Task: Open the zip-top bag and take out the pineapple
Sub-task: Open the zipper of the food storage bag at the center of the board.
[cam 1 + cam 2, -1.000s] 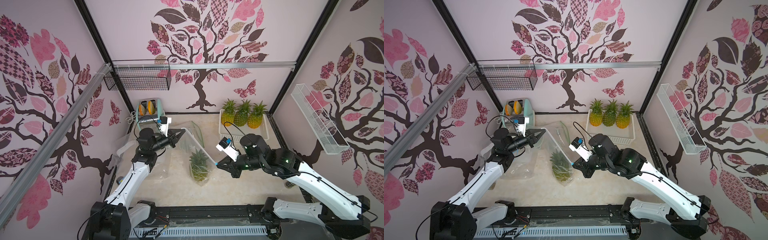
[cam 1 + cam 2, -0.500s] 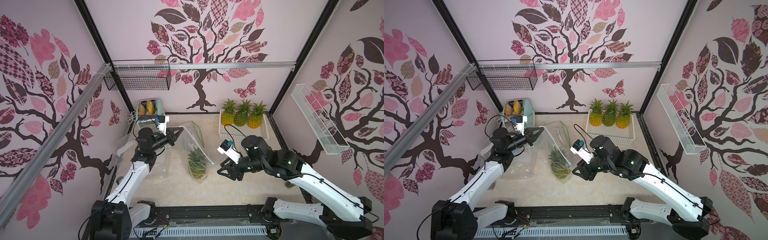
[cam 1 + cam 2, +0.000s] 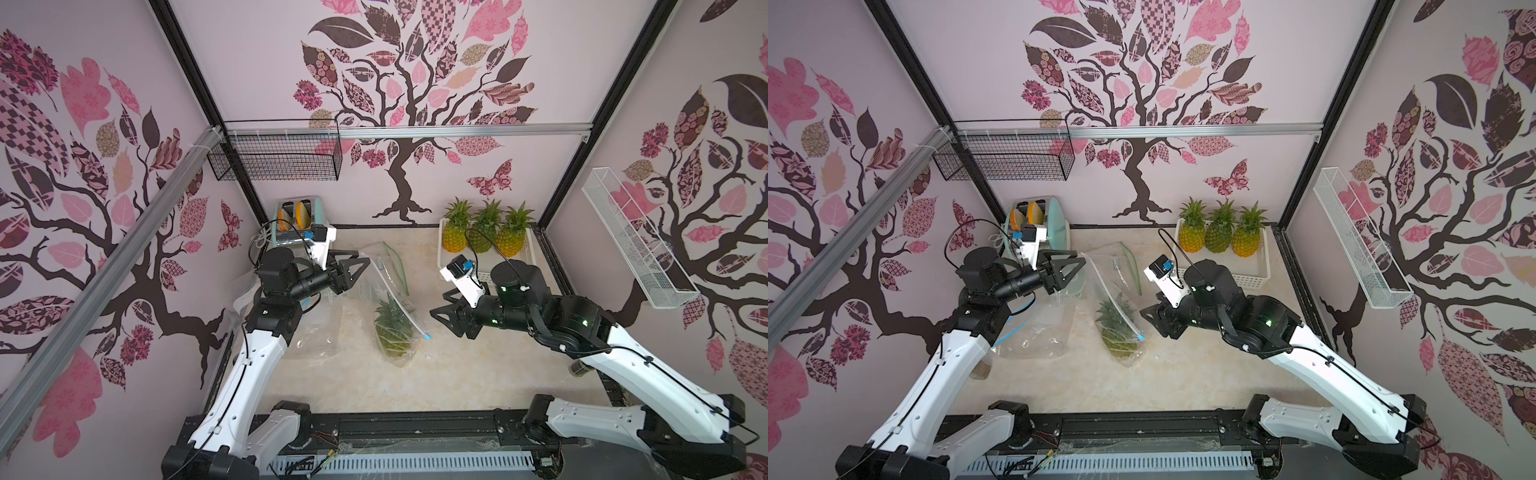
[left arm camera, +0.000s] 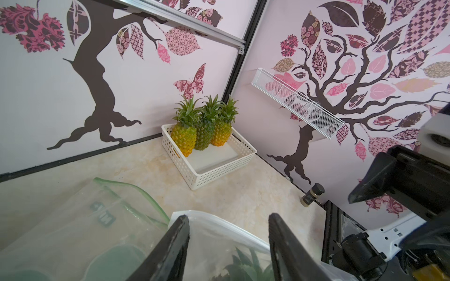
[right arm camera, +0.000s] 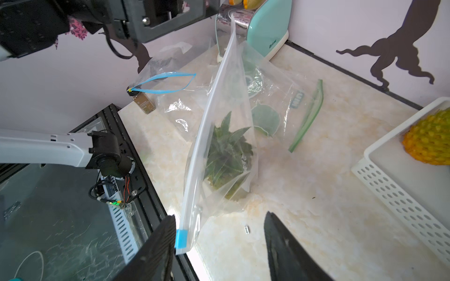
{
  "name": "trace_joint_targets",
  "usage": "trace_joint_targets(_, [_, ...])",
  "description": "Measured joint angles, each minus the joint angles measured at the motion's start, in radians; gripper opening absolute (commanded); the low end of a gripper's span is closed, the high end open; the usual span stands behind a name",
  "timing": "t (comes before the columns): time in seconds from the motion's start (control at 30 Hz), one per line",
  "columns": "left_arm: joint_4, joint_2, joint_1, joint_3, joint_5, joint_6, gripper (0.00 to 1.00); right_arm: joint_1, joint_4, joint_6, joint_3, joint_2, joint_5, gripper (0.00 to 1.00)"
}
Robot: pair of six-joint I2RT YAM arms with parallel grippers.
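The clear plastic zip-top bag (image 3: 384, 286) with the white zip strip is seen propped on the beige marbled tabletop (image 3: 457, 374) between the two arms, the yellow-green pineapple (image 3: 392, 334) visible inside its lower part. The black left gripper (image 3: 362, 257) is held with jaws well apart at the bag's upper end, nothing clamped, the zip rim lying just beyond its fingers. The black right gripper (image 3: 437, 305) is likewise parted and empty, the bag's blue tab (image 5: 181, 239) found just beside one finger.

Zip-top bag (image 3: 384, 282): clear, glossy, crinkled plastic film. Counter (image 3: 436, 374): smooth, polished, marble-look cream. Basket (image 4: 219, 172): white perforated matt plastic. Toaster (image 5: 265, 29): glossy mint shell, mirror-bright metal top. Right tool (image 5: 219, 215) fingers (image 5: 155, 250): matt black, ribbed.
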Motion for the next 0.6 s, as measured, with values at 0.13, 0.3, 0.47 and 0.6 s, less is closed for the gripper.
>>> trace_joint_targets(0.13, [-0.166,-0.097,0.002,-0.018,-0.003,0.047,0.58,-0.126,0.052,0.001,-0.012,0.053,-0.051,0.61])
trace_joint_targets(0.3, [-0.206,-0.233,0.001,-0.209,0.003,-0.023,0.62,-0.208,0.098,0.005,-0.052,0.117,-0.158,0.64])
trace_joint_targets(0.47, [-0.191,-0.288,-0.013,-0.359,-0.018,-0.127,0.64,-0.209,0.131,0.012,-0.055,0.194,-0.294,0.66])
trace_joint_targets(0.6, [-0.139,-0.253,-0.052,-0.369,-0.026,-0.172,0.64,-0.209,0.166,0.033,-0.072,0.221,-0.386,0.66])
